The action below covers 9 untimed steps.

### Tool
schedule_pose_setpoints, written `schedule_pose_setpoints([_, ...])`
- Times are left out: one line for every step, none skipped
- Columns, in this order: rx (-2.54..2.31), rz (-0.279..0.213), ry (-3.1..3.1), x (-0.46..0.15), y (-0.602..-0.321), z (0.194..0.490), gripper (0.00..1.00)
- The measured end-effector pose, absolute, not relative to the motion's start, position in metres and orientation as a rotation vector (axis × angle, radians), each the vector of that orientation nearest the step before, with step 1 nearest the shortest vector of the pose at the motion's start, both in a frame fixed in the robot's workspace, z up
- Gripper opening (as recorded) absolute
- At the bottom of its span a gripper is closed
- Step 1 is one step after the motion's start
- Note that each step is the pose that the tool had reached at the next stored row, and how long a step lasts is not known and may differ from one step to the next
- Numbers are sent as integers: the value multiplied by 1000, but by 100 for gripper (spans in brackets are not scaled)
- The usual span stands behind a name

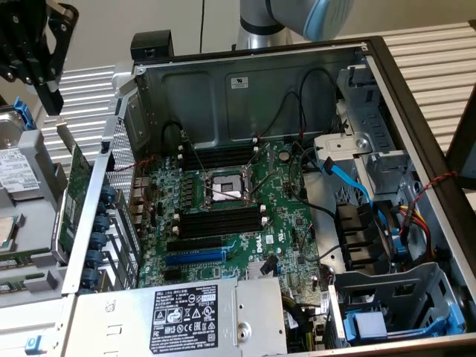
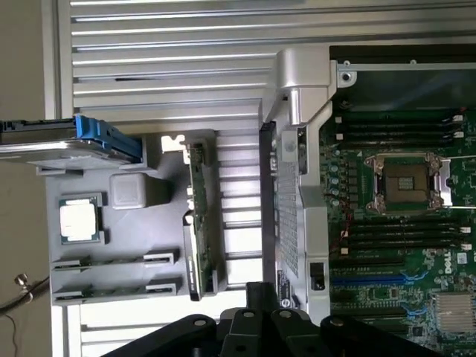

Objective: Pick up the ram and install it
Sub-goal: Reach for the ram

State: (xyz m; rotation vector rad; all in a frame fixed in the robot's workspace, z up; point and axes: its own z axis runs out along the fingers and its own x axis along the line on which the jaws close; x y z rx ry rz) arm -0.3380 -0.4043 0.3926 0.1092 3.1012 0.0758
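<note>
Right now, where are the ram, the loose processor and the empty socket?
processor (image 2: 79, 221), wrist view, centre of its metal lid
ram (image 2: 111, 260), wrist view, middle of the stick nearer the processor
socket (image 2: 405, 182), wrist view, its open centre

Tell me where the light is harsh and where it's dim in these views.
Exterior view: the pale ribbed metal tabletop is bright, while the green motherboard sits in the grey steel computer case's shade. Wrist view: the same tabletop looks washed out.
</note>
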Motion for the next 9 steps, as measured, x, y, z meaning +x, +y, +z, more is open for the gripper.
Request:
schedule_pose_setpoints([109,76,3101,-341,-405,393,11])
schedule_pose_setpoints([109,76,3101,-344,-405,393,11])
schedule_pose_setpoints([109,76,3101,-347,-405,393,11])
schedule_pose_setpoints([109,76,3101,-350,-405,393,11])
schedule_pose_setpoints([109,76,3102,-353,-406,393,11])
schedule_pose_setpoints([109,76,3103,-356,-406,393,11])
schedule_pose_setpoints([109,76,3104,-358,-406,393,11])
schedule_pose_setpoints([110,76,3107,-361,-406,393,11])
schedule_pose_setpoints([110,75,3110,-363,-406,393,11])
